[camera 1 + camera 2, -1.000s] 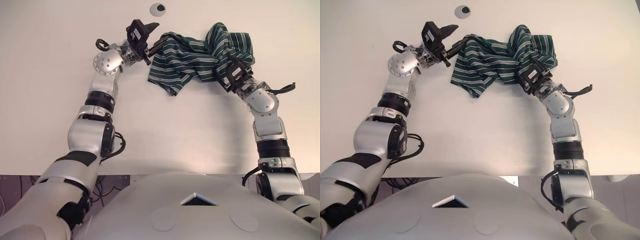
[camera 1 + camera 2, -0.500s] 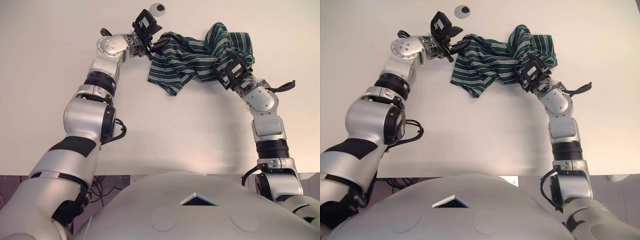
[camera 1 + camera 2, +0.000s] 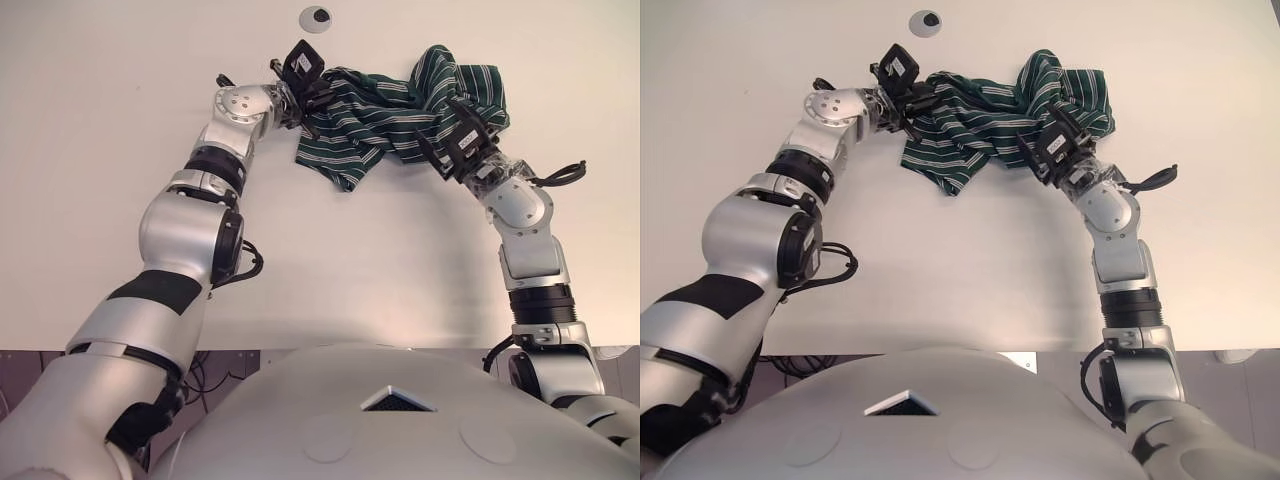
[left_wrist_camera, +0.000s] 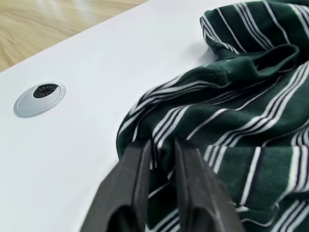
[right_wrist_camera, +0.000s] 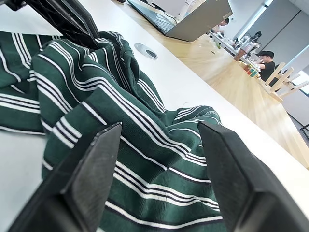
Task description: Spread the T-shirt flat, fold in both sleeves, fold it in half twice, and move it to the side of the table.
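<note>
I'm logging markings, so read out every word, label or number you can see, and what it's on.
No text reads clearly.
White sticker on the left gripper: too small to read.
White sticker on the right gripper: too small to read.
Dark green T-shirt with white stripes: no print visible.

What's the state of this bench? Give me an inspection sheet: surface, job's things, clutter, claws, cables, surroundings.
Surface: white table, round cable grommet on its far side.
Job's things: green striped T-shirt, bunched, not yet flat.
Clutter: nothing seen.
Claws: left claw pinches the shirt's left edge; right claw open over its right side.
Cables: black cable loop at the right wrist, off the shirt.
Surroundings: wooden counter beyond the table.
</note>
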Controlling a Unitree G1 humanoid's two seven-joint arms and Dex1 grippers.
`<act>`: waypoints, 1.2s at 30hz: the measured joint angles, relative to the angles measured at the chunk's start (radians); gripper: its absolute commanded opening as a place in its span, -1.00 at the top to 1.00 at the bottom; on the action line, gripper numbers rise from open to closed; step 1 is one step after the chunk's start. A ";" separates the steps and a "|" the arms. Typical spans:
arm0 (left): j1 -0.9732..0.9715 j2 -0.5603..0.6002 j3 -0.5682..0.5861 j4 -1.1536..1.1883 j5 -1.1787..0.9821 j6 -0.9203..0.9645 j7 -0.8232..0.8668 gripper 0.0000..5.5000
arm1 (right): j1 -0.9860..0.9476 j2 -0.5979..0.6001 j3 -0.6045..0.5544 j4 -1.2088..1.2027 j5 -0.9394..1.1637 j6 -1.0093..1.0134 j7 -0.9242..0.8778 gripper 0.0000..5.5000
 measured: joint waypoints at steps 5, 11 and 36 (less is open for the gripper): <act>0.010 -0.001 -0.006 0.001 0.023 0.000 -0.031 0.99 | -0.041 -0.007 -0.011 0.060 0.001 -0.004 -0.016 -0.06; 0.069 0.023 -0.037 -0.021 0.037 -0.048 -0.165 0.99 | -0.104 -0.048 -0.058 0.094 0.015 -0.013 -0.023 -0.06; 0.613 0.303 -0.079 -1.024 -0.229 0.198 -0.571 0.39 | 0.001 -0.083 -0.128 -0.061 0.117 0.008 0.034 -0.06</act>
